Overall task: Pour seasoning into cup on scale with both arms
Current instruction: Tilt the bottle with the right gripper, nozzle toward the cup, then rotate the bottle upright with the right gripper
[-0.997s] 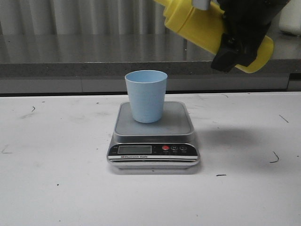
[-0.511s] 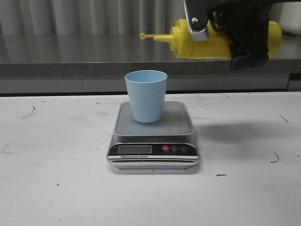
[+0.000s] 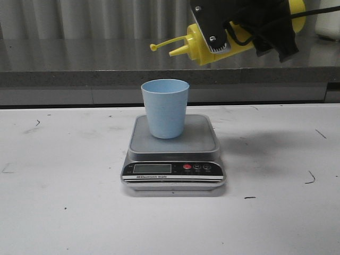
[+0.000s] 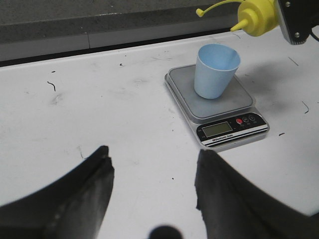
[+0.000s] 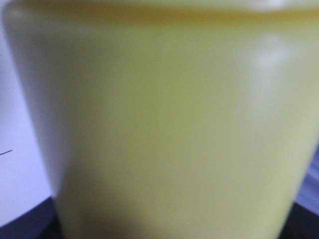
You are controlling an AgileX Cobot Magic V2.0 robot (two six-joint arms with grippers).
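Observation:
The pale blue cup stands upright on the steel platform of the silver scale; both also show in the left wrist view, the cup on the scale. My right gripper is shut on the yellow seasoning bottle, held high and tilted, nozzle pointing left and slightly down, above and right of the cup's rim. Its tethered cap hangs off the nozzle. The bottle's body fills the right wrist view. My left gripper is open and empty over the table, well short of the scale.
A grey ledge runs along the back of the white table. A white object stands on the ledge at the far right. The table carries small dark scuff marks.
My right gripper has swung the bottle from nozzle-up-left, through level, to nozzle tilted slightly down toward the cup. The cup and scale have not moved.

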